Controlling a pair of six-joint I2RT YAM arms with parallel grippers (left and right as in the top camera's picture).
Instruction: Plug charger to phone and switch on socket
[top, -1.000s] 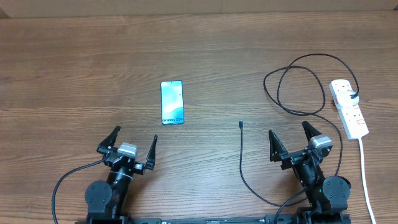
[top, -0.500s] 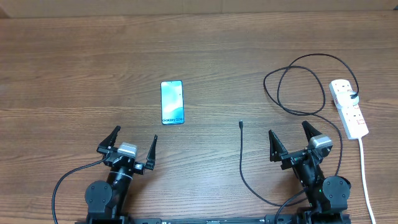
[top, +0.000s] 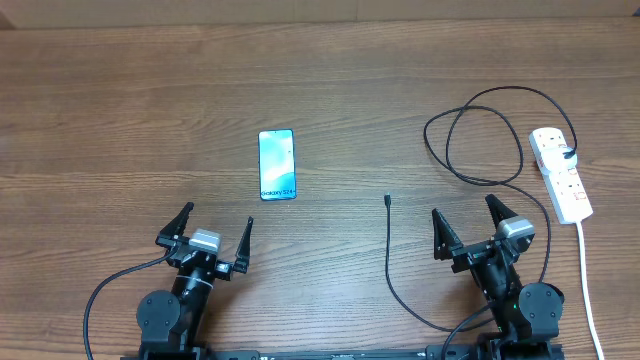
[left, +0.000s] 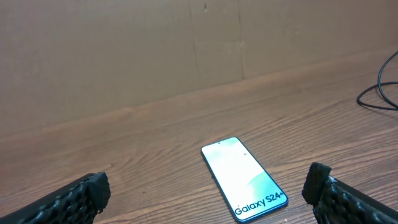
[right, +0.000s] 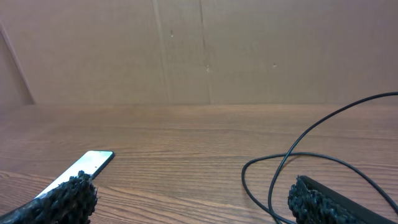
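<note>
The phone (top: 277, 165) lies flat in the middle of the table, its teal screen up; the left wrist view shows the phone (left: 244, 178) just ahead of the fingers, and the right wrist view catches the phone (right: 87, 164) at far left. The charger (top: 470, 140) is a thin black cable looping from the socket (top: 560, 173) at the right edge, its connector tip (top: 388, 201) lying loose right of the phone. A charger loop (right: 311, 155) crosses the right wrist view. My left gripper (top: 214, 230) and right gripper (top: 467, 222) both stand open and empty near the front edge.
A white cord (top: 588, 280) runs from the socket toward the front edge, to the right of my right arm. A brown cardboard wall (left: 155, 43) closes the far side of the table.
</note>
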